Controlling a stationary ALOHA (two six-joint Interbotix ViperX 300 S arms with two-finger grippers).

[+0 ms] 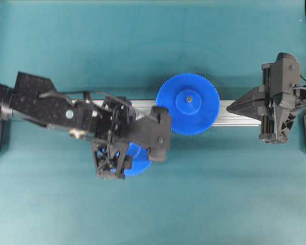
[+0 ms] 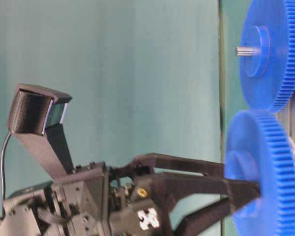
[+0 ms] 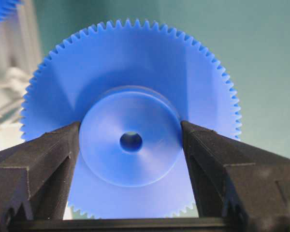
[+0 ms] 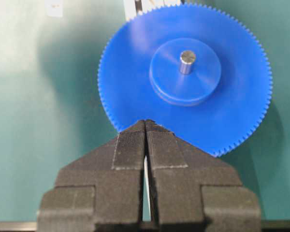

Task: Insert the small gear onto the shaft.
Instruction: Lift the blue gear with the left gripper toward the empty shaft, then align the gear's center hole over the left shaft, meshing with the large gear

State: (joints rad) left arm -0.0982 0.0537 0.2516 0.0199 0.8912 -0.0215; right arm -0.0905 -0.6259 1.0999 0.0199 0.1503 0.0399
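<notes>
The left gripper (image 3: 131, 140) is clamped on the small gear (image 3: 130, 145), its fingers (image 3: 43, 159) pressing the raised hub from both sides with the dark centre hole showing between them. From above, that gear (image 1: 137, 161) sits mostly hidden under the left arm, just beside the silver bar (image 1: 239, 113) and near the big gear (image 1: 188, 103), which rests on the bar with a grey pin tip (image 1: 189, 99) at its hub. The right gripper (image 4: 145, 140) has its jaws together and holds nothing, pointing at the big gear's rim from the bar's far end.

I cannot pick out the shaft the small gear is meant for anywhere; the only pin I see already carries the big gear.

The risk, as I judge it: the grip is only on the smooth round hub, so the gear could rotate or slip when pressed. The hole is small, so a slight tilt would make it jam, and its teeth could catch the big gear's.
</notes>
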